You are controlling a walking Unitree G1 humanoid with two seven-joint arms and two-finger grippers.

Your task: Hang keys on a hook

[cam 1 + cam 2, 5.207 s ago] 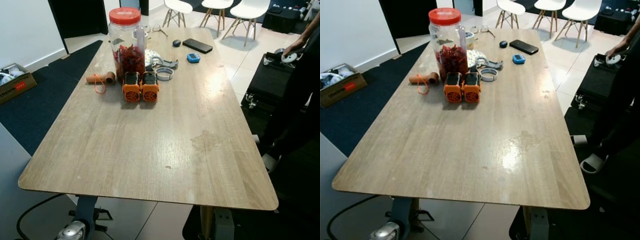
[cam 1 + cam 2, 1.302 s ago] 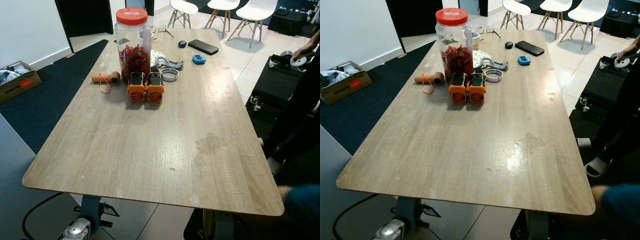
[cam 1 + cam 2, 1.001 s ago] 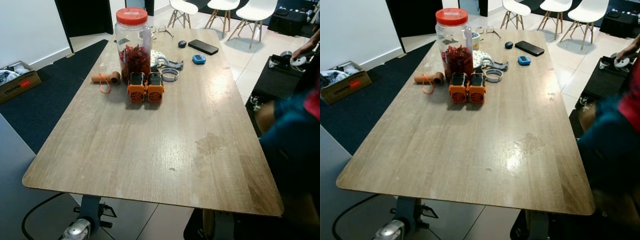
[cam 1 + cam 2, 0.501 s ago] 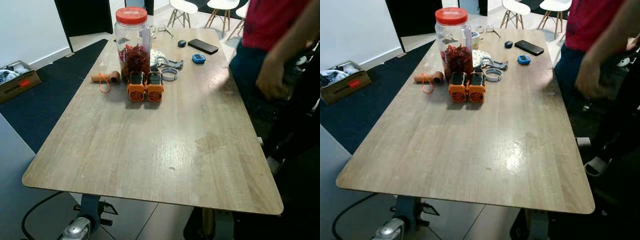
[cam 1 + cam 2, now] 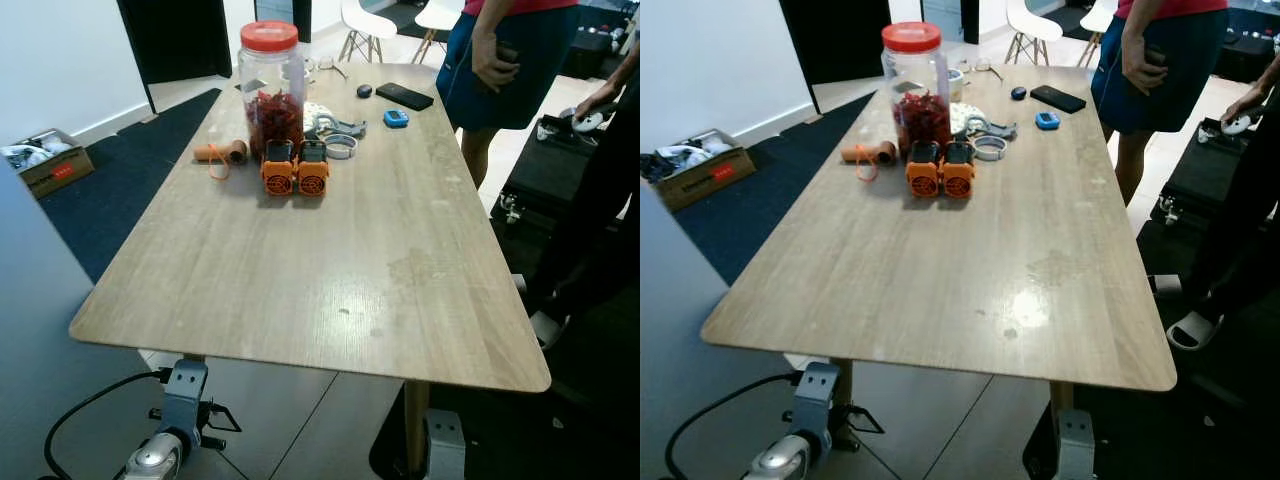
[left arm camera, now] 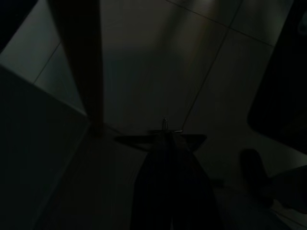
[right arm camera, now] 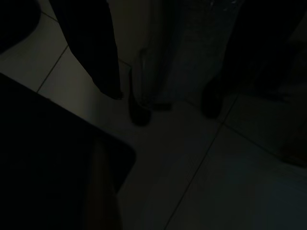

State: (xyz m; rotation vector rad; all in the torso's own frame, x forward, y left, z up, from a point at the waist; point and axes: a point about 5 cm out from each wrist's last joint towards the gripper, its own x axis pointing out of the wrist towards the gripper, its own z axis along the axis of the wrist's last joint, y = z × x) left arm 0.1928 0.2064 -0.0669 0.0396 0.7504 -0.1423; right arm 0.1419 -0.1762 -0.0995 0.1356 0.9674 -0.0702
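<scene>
Looking down the table from its near short end, I am holding both arms low at my sides, since nothing within reach is calling for them yet.

The left gripper is pointing at dim floor tiles under the table edge. Whether it is open, or holding anything, I cannot tell. A small pale glint is sitting at its tip, too dark to name. The right gripper is hanging idle over shadowed floor, and its state is equally unreadable.

The clutter is gathering at the far left of the table: a jar, two orange units just in front of it, a roll to its left, and a tape ring to its right. A grey metal piece is lying just beyond the ring. It may be the keys, but I am judging it too small to say. I am not making out a hook.

The near half of the table is lying bare, giving open room for reaching. The right side is crowding: one person is standing against the far right edge and a second person is occupying the right margin. The left side, over dark carpet with a box well off, is looking the freer path.
</scene>
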